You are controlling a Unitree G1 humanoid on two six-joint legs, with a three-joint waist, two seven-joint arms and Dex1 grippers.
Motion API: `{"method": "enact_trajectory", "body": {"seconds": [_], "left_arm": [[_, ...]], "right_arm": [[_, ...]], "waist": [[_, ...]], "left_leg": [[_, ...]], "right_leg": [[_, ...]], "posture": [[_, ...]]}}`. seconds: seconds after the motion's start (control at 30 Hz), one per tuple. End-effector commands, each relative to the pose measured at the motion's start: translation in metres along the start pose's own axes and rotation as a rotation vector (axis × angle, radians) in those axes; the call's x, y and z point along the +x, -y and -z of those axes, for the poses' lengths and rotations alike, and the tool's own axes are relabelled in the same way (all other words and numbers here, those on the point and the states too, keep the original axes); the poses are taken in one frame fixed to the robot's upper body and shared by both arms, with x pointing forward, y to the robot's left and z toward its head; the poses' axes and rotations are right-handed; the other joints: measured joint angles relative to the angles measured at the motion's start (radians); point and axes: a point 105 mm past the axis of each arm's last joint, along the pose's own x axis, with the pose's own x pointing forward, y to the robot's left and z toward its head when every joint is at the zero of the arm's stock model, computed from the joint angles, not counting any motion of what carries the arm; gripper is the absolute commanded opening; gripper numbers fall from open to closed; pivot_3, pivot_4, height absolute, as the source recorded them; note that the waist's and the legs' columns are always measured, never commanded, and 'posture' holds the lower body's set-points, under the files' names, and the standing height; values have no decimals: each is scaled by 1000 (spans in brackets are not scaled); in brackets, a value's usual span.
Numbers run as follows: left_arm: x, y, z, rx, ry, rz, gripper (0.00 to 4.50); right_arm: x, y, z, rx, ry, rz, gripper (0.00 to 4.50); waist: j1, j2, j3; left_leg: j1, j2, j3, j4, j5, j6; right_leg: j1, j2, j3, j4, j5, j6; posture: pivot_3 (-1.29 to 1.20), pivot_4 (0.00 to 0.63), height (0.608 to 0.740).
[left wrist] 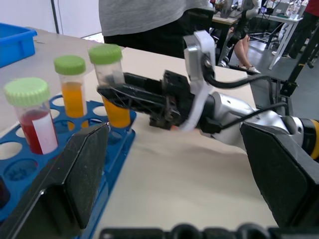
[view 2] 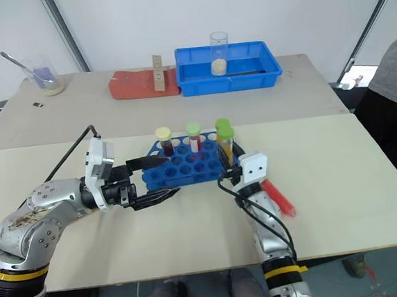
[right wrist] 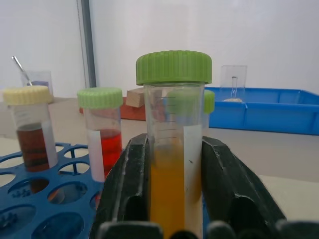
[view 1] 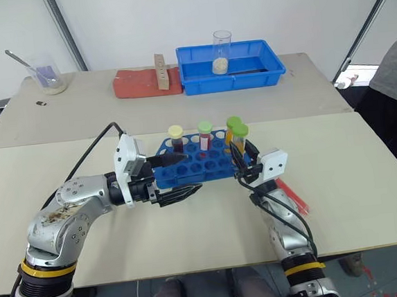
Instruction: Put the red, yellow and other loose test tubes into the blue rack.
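The right end effector (view 1: 245, 160) stands at the right end of the blue rack (view 1: 198, 164), its two black fingers (right wrist: 128, 185) on either side of a yellow-orange tube with a green cap (right wrist: 174, 144). That tube stands upright in a hole at the rack's right edge; the fingers lie against its sides or just off them, and which cannot be told. A second yellow-orange green-capped tube (view 1: 233, 129) stands right behind it. Further left along the back row are the red tube with a green cap (view 1: 205, 135) and the dark red-brown tube with a cream cap (view 1: 177, 139), both upright in holes.

The left end effector (view 1: 180, 176) reaches in level from the left, its fingers spread wide over the rack's front-left corner, one above the holes and one by the front edge, gripping nothing.

The front rows of holes stand free. But for a red object beside the right arm, the table (view 1: 368, 175) is bare to the right of the rack and in front of it, up to its near edge. A seam crosses the table just behind the rack. Well beyond it sit a large blue tray (view 1: 230, 68) holding a clear beaker (view 1: 222, 51), a red pad (view 1: 145, 82) and a second beaker with a spoon (view 1: 47, 75). A person (view 1: 394, 69) stands at the table's right edge.
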Motion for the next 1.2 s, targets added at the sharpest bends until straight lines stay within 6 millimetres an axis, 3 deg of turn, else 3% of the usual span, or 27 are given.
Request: {"method": "enact_trajectory", "body": {"seconds": [0.03, 0.07, 0.27, 0.4, 0.5, 0.73, 0.9, 1.2], "left_arm": [[6, 7, -11, 42, 28, 22, 4500], [6, 7, -10, 43, 31, 17, 4500], [10, 9, -7, 57, 23, -1, 4500], [0, 12, 4, 120, -68, 38, 4500], [-7, 20, 18, 172, -157, 109, 4500], [-5, 36, 31, 204, -199, 202, 4500], [0, 44, 33, 204, -185, 232, 4500], [9, 54, 38, 201, -156, 246, 4500]], "right_arm": [[-5, 7, -10, -18, -13, -9, 2958], [-9, 10, -13, -33, -30, -14, 3372], [-41, 16, -35, -78, -156, -124, 3372], [-74, 30, -56, -173, -433, -248, 3372], [-79, 39, -65, -239, -586, -311, 3372], [-86, 75, -50, -226, -997, -315, 3372], [-80, 89, -30, -139, -1156, -302, 3372], [-68, 91, -18, -76, -1343, -382, 3372]], "waist": [[1, 0, 0], [2, 0, 0], [7, 0, 0], [5, 0, 0], [2, 0, 0], [11, -1, 0], [10, -2, 0], [5, -2, 0]], "left_leg": [[0, 0, 0, 0, 0, 0], [0, 0, 0, 0, 0, 0], [-1, -1, 0, 0, 0, 0], [0, 0, 0, 0, 0, 0], [1, 0, 1, 0, 0, 0], [1, -1, 0, 0, 0, 0], [-2, -1, 0, 0, 0, 0], [-2, -2, 0, 0, 0, 1]], "right_leg": [[0, 0, 0, 0, 0, 0], [0, 0, 0, 0, 0, 0], [0, -1, 0, 0, -2, 3], [0, 0, 0, 0, -2, 2], [0, 0, 1, 0, -6, -4], [1, 0, 0, -2, -6, -6], [0, -1, 0, -5, -6, -3], [0, -1, 1, -5, -4, 0]], "posture": [[0, 150, 740], [0, 150, 740], [0, 150, 740], [0, 150, 740], [0, 150, 740], [0, 150, 740], [0, 150, 740], [0, 150, 740]]}}
